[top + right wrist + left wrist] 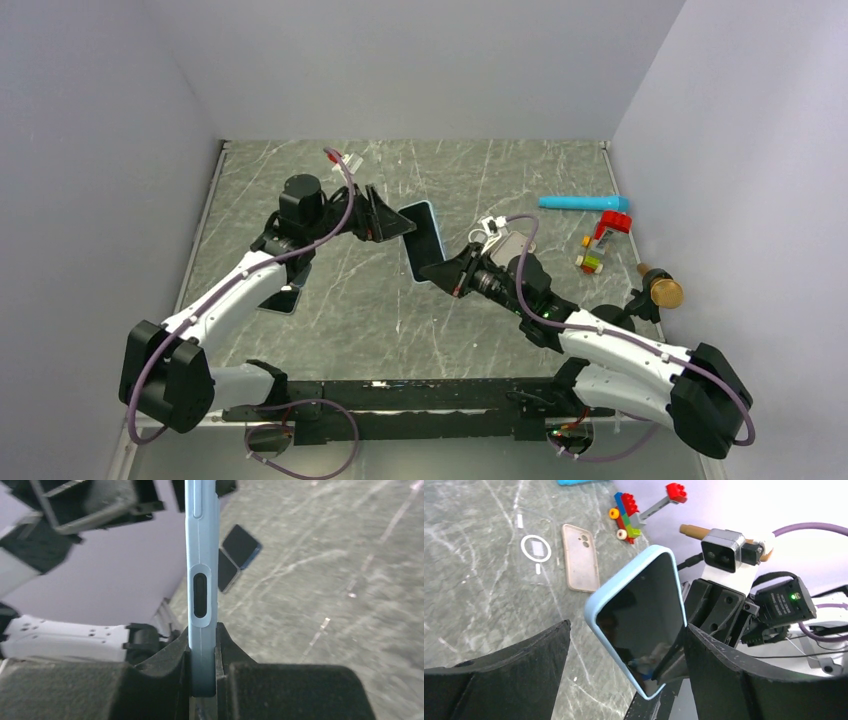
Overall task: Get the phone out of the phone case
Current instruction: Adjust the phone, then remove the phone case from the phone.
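**A:** When the frame was taken, where was the black-screened phone [639, 615]?

**B:** It was up off the grey marble-patterned desk [350, 320], near the middle. It sat inside its light blue phone case [201, 540] and was not yet out. In the top view it was held screen up, leaning towards 11 o'clock.

**A:** What held it?

**B:** The right fingers [170, 655] did. They were clamped narrow on the case's lower end, one on each face, coming in from the phone's 5 o'clock.

**A:** And the left fingers [524, 665]?

**B:** They were spread wide at the phone's 10 o'clock, with the screen between them. One tip was right at the case's edge, though I could not tell whether it touched.

**A:** Was anything else on the desk?

**B:** In the left wrist view, a pale beige empty case [580, 557] lay flat at 11 o'clock from the phone. A clear case with a white ring [536, 547] was just beside it.

**A:** And on the right side of the desk?

**B:** In the top view, a toy of coloured bricks [600, 240] lay at 3 o'clock. A teal tube [585, 203] was at 2 o'clock, near it. At 8 o'clock a dark flat slab [285, 298] lay partly under the left arm.
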`<state>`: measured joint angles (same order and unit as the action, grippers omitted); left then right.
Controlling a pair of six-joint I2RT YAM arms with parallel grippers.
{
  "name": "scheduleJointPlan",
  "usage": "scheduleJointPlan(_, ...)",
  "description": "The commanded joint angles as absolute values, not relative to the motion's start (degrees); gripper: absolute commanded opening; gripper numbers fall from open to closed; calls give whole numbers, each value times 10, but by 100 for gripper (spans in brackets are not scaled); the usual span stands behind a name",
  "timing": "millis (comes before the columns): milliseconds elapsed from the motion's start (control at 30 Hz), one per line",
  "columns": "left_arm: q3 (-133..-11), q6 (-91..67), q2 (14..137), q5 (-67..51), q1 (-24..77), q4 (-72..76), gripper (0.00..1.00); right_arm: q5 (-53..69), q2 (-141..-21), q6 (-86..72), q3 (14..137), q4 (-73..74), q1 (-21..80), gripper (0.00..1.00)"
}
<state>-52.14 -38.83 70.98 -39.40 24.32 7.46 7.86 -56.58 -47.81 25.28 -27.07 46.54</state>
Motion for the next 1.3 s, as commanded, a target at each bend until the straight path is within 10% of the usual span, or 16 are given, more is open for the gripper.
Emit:
scheduleJointPlan(0, -489, -439, 700, -465, 242, 245, 84, 156, -555, -510, 253, -421, 460, 0)
scheduleJointPlan(500, -480, -626, 801, -613, 244, 547, 22, 275, -606, -526, 267, -470, 435, 1)
scheduleJointPlan(633, -487, -577, 787, -605, 244, 474, 0, 251, -603, -470, 324, -304, 435, 48)
scheduleJointPlan(767, -508, -473, 761, -575, 245, 339, 0, 170, -563, -402, 363, -103, 437, 62)
scheduleJointPlan(1267, -488, -719, 841, -664, 244, 680, 0, 331, -531, -290, 371, -33, 434, 29)
